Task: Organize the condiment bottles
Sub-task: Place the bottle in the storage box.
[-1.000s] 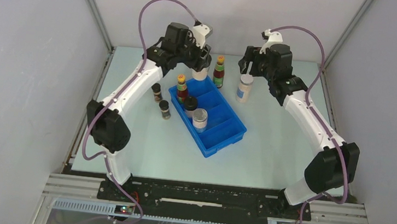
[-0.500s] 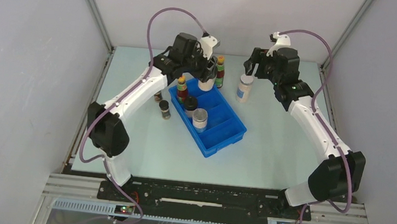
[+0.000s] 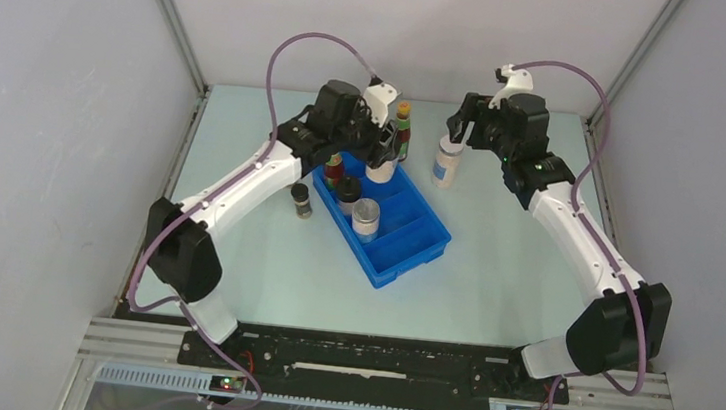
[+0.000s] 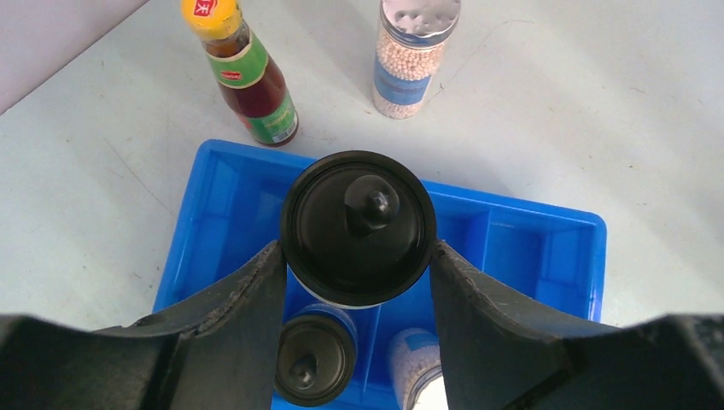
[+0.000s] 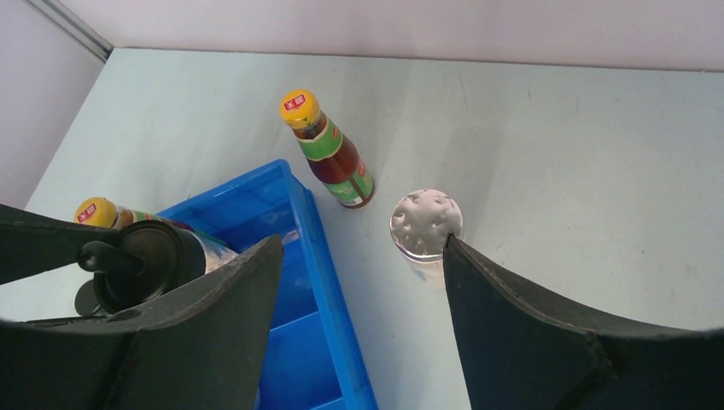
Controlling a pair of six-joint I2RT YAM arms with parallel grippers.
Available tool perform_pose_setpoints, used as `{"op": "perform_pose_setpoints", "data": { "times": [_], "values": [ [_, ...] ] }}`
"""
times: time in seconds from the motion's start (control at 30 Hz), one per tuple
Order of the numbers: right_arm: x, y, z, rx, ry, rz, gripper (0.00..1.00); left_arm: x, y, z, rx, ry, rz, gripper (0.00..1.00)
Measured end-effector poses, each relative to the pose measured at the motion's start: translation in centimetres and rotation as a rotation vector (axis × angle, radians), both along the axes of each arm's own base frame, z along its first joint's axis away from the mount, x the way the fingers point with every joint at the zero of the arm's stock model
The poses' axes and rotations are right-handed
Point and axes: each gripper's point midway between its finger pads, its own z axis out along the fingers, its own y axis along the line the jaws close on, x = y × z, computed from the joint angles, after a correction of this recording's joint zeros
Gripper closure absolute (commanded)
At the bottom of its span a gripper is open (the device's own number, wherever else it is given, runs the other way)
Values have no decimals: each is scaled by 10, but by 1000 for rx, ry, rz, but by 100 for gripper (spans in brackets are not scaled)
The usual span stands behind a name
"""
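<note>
While the left gripper (image 4: 357, 256) clamps a black-lidded jar (image 4: 359, 224) above the blue tray's (image 4: 546, 248) far end, the right gripper (image 5: 360, 248) hangs wide open, holding nothing, over 1 pale jar (image 5: 426, 224) standing on the table (image 5: 555, 154) beside a dark-red bottle (image 5: 333, 158).

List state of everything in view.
left gripper: shut on black-lidded jar, over blue tray
right gripper: open above pale jar
pale jar: upright on table
outer red bottle: upright on table
inner red bottle: upright in tray
second pale jar: upright in tray
second black-lidded jar: upright in tray
small spice jar: upright on table
</note>
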Motion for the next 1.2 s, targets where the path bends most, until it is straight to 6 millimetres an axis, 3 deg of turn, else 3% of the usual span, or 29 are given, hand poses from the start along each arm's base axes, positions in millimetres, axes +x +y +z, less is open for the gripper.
{"op": "perform_pose_setpoints", "data": {
  "times": [0.3,0.53,1.2],
  "values": [
    [-5,-8,5,4,-16,-14,22,-8,-11,-8,-37,5,-21,100],
    [-2,-15,3,4,-13,-29,22,-4,-15,-5,-65,-21,-21,100],
    [1,-16,8,14,-35,-28,22,5,-24,-20,-95,-30,-19,100]
  ]
}}
